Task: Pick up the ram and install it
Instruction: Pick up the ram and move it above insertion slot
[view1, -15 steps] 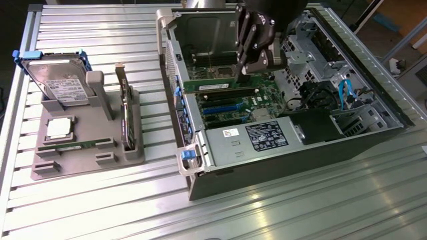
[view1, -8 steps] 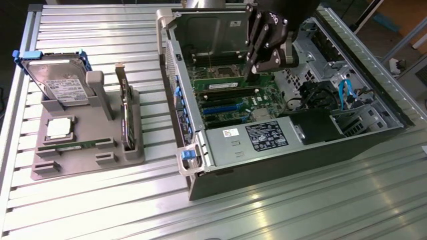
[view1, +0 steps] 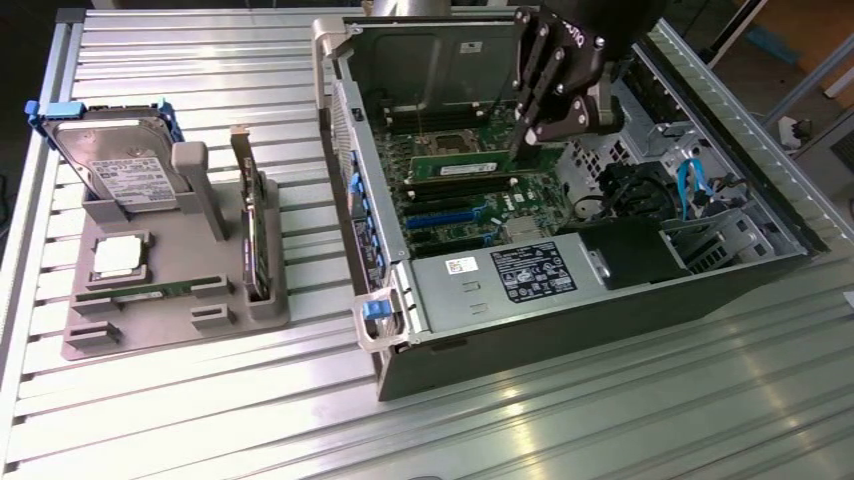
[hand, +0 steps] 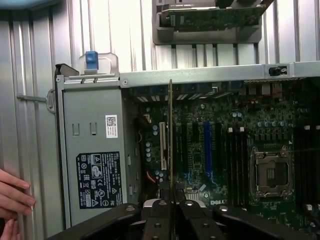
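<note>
Black and jointed, the end effector (view1: 523, 148) (hand: 171, 212) is pinched almost fully shut on the ram (view1: 461, 167) (hand: 171, 140), gripping the green stick by one end. The rest of the stick reaches straight out beyond the fingertips. In the wrist view the ram shows edge-on as a thin line running away from the fingers across the motherboard (view1: 467, 215) (hand: 235, 145).

In the exterior view the ram hangs inside the open computer case (view1: 400, 330), above the motherboard and near the processor socket (view1: 447, 140) (hand: 272, 172). Whether it touches the board cannot be told.

The grey power supply (view1: 514, 275) (hand: 95, 165), with its black label, sits beside the board.

Well apart, on the exterior view's left, a grey tray (view1: 174, 330) rests on the ribbed metal counter (view1: 601, 420). It carries a second green stick (view1: 134, 291) lying flat, a silver hard drive (view1: 120, 165) with blue clips, and an upright expansion card (view1: 250, 230).

A person's hand (hand: 12, 200) rests near the case.
</note>
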